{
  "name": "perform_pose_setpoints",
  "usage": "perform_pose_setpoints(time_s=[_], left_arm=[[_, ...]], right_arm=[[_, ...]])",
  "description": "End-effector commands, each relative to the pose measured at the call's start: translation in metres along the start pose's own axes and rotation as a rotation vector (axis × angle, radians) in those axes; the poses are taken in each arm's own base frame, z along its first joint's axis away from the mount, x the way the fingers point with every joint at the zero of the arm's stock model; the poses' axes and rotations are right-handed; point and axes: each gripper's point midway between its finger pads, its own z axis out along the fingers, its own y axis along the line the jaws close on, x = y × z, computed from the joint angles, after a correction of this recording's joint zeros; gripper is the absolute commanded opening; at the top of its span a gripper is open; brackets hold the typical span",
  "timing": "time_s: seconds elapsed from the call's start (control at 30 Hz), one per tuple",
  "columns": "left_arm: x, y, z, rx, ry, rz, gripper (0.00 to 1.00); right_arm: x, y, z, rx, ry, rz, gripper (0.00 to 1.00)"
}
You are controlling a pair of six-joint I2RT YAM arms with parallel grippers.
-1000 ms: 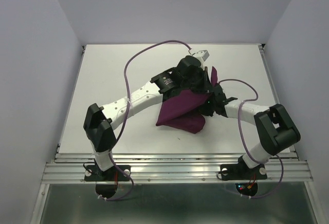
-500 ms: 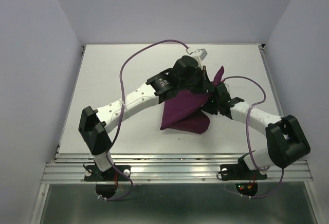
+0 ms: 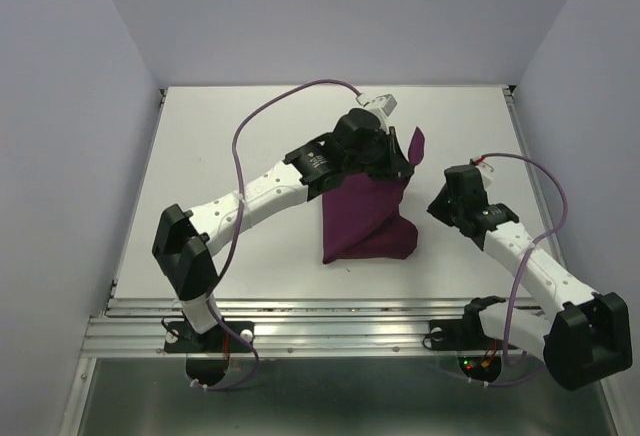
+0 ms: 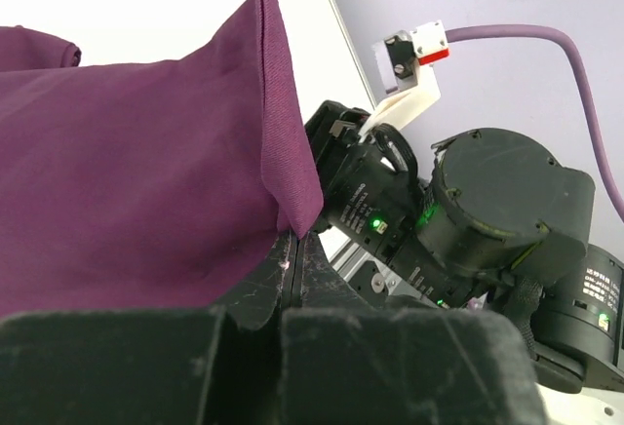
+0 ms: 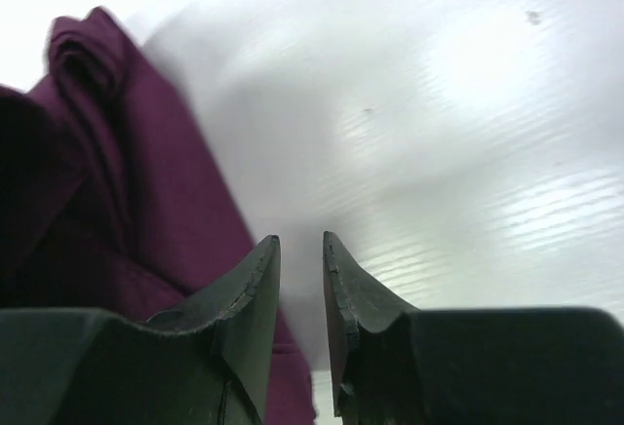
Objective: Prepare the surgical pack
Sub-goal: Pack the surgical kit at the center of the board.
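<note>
From above, the purple cloth (image 3: pixel 365 221) is in the middle of the tabletop (image 3: pixel 220 136), a bit toward the right edge. The left fingers (image 3: pixel 398 159) hold its top corner up in the air. The rest hangs down in a bunch, and the bottom lies on the tabletop nearer the near edge. The right fingers (image 3: pixel 440 206) are just beside the cloth on the side of the right edge and do not touch it. No tray, pads or tools can be seen, and I cannot tell if any are under the folds. In the left wrist view, the left fingers (image 4: pixel 295 250) are pinched tight on the sewn edge of the purple cloth (image 4: pixel 127 172), and the right arm (image 4: pixel 507 201) is close behind. In the right wrist view, the right fingers (image 5: pixel 300 250) have only a thin gap between them and hold nothing. The purple cloth (image 5: pixel 97 172) is off to one side over the bare tabletop (image 5: pixel 439 103). I think the job now is to open the cloth out flat. To do it well, the left pinch should stay firm. The right fingers should open wider, find one loose corner and not a thick bunch, and grab only that. Then both arms should pull apart slowly and lay the cloth down smooth.
</note>
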Motion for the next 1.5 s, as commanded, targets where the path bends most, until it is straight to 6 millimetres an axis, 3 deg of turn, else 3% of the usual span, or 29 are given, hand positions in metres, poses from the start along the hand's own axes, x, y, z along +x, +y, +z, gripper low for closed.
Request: perform_pose_setpoints(time_s=[0.0,0.2,0.3,0.33,0.4,0.43,0.53,0.57,0.67,0.73,0.77,0.8,0.83,0.87,0.93,0.97,1.07,1.1,1.13,1.3,1.47], left_arm=[[-0.011,-0.018,0.004,0.071,-0.034,0.0,0.0],[-0.016,-0.022,0.017,0.087,-0.05,-0.021,0.0],[-0.012,-0.035,0.026,0.132,-0.043,-0.02,0.03],[-0.002,-0.031,0.04,0.13,-0.008,-0.001,0.27],[0.015,-0.036,0.056,0.152,0.092,0.022,0.58],[0.018,-0.036,0.059,0.148,0.12,0.035,0.61],[0.003,-0.041,0.048,0.095,0.128,0.114,0.61],[-0.017,-0.043,0.031,0.057,0.074,0.15,0.61],[-0.049,-0.031,0.001,0.002,-0.02,0.155,0.6],[-0.069,0.01,-0.026,-0.079,-0.077,0.098,0.55],[-0.055,0.048,-0.023,-0.141,-0.042,0.058,0.53],[-0.059,0.062,-0.038,-0.158,-0.06,0.03,0.47],[-0.07,0.094,-0.048,-0.212,-0.083,-0.025,0.42],[-0.051,0.129,-0.049,-0.283,-0.044,-0.064,0.4],[-0.049,0.166,-0.066,-0.375,-0.06,-0.097,0.32],[-0.033,0.197,-0.072,-0.473,-0.039,-0.123,0.29],[-0.018,0.238,-0.085,-0.572,-0.042,-0.17,0.13],[0.0,0.256,-0.086,-0.61,-0.007,-0.193,0.06],[0.009,0.266,-0.084,-0.625,0.013,-0.209,0.0],[0.06,0.307,-0.067,-0.677,0.117,-0.274,0.0],[0.083,0.315,-0.052,-0.656,0.182,-0.299,0.0]], right_arm=[[-0.014,-0.026,-0.006,0.074,-0.045,-0.004,0.3],[-0.03,-0.034,-0.009,0.095,-0.066,0.002,0.31],[-0.031,-0.034,-0.006,0.1,-0.059,0.006,0.31],[-0.031,-0.034,-0.006,0.093,-0.052,0.011,0.31],[-0.03,-0.03,-0.006,0.075,-0.037,0.011,0.31],[-0.03,-0.029,-0.006,0.071,-0.035,0.004,0.32],[-0.033,-0.027,-0.011,0.049,-0.043,0.003,0.38],[-0.035,-0.028,-0.013,0.044,-0.049,0.005,0.42],[-0.037,-0.024,-0.017,0.023,-0.049,0.003,0.54],[-0.035,-0.016,-0.017,-0.013,-0.028,0.001,0.63],[-0.034,-0.013,-0.017,-0.029,-0.018,0.001,0.66],[-0.033,-0.01,-0.016,-0.039,-0.008,0.0,0.68],[-0.03,-0.008,-0.013,-0.049,0.006,0.001,0.72],[-0.029,-0.006,-0.012,-0.059,0.008,0.003,0.73],[-0.024,-0.001,-0.01,-0.086,0.033,0.006,0.75],[-0.023,0.0,-0.009,-0.093,0.039,0.008,0.78],[-0.017,-0.003,-0.005,-0.094,0.055,0.028,0.84],[-0.015,-0.003,-0.005,-0.092,0.06,0.035,0.86],[-0.012,-0.003,-0.004,-0.098,0.07,0.041,0.88],[0.006,-0.007,0.005,-0.134,0.12,0.125,0.95],[0.024,-0.012,0.012,-0.148,0.167,0.19,0.95]])
